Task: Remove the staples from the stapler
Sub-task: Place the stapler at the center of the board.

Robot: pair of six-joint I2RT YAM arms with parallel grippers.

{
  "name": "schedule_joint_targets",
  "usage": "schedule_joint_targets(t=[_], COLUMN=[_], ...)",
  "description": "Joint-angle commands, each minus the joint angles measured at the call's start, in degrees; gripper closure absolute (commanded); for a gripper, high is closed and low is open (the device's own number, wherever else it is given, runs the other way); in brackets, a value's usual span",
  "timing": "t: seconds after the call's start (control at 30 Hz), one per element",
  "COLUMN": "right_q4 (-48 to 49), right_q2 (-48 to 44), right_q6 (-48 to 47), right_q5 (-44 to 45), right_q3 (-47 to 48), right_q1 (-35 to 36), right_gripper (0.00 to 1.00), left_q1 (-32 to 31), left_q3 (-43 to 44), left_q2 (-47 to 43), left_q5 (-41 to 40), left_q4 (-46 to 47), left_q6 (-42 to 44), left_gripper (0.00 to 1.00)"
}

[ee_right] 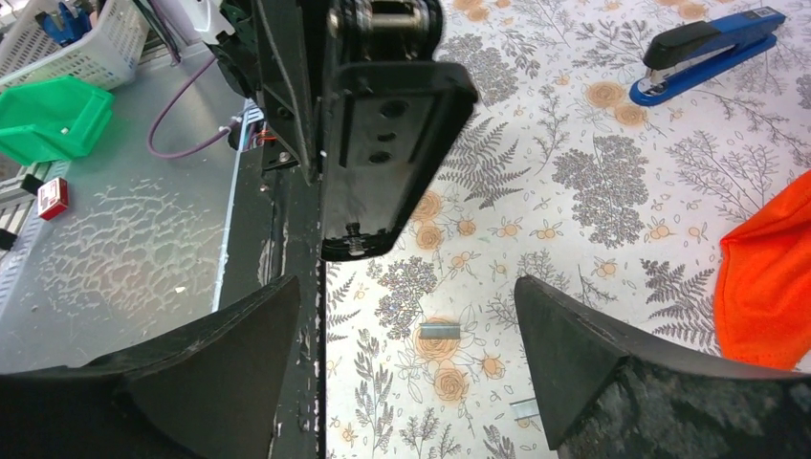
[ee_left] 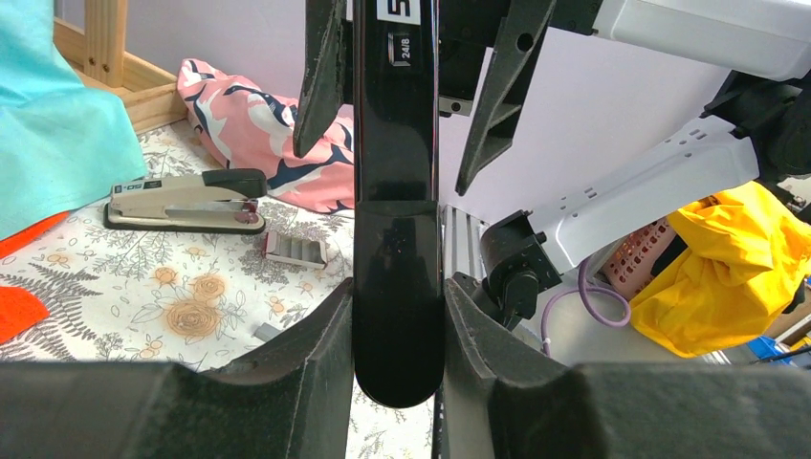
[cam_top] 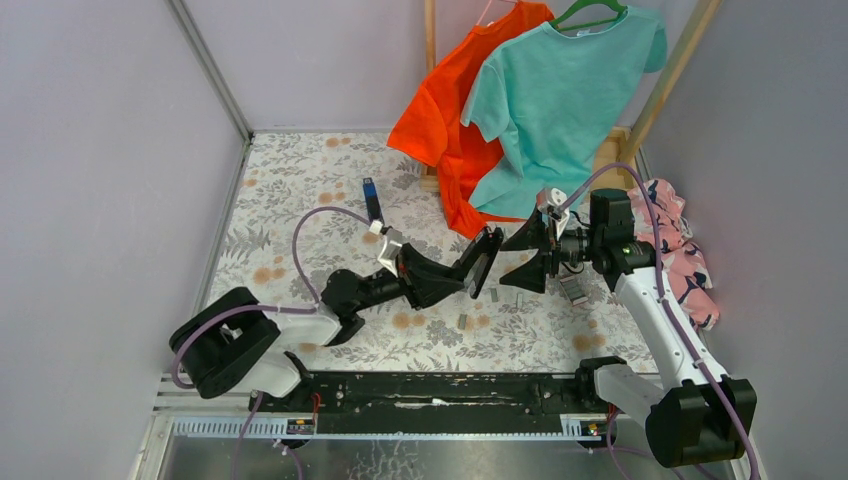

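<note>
My left gripper (cam_top: 472, 270) is shut on the black stapler (cam_top: 488, 260) and holds it tilted above the floral table. In the left wrist view the stapler (ee_left: 397, 220) is clamped between my fingers (ee_left: 316, 354). My right gripper (cam_top: 522, 258) is open and empty. Its jaws face the stapler's far end from the right, one to each side of it without touching. In the right wrist view the stapler's underside (ee_right: 387, 143) hangs just beyond my open gripper (ee_right: 406, 296). Short silvery staples (cam_top: 494, 294) lie on the table below, and also show in the right wrist view (ee_right: 440, 331).
A blue stapler (cam_top: 372, 200) lies at the back. A beige-and-black stapler (ee_left: 182, 201) and a red-and-white staple box (ee_left: 295, 249) lie near the right arm. Orange (cam_top: 440, 120) and teal (cam_top: 560, 90) shirts hang behind. A pink cloth (cam_top: 685, 250) lies at the right edge.
</note>
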Motion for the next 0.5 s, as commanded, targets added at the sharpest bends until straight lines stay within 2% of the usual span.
schedule_joint_targets(t=[0.0, 0.47], right_q4=[0.9, -0.93], right_q2=[-0.74, -0.66], right_q6=[0.22, -1.39], right_q5=[1.38, 2.74], right_q3=[0.85, 1.33], right_q1=[-0.26, -0.28], right_gripper=[0.09, 0.03], left_q1=[-0.37, -0.31], left_q3=[-1.39, -4.91], left_q2=[-3.93, -10.75], left_q5=[-3.45, -7.27], left_q4=[6.29, 0.79], left_q6=[1.54, 2.28], left_gripper=[1.0, 1.0])
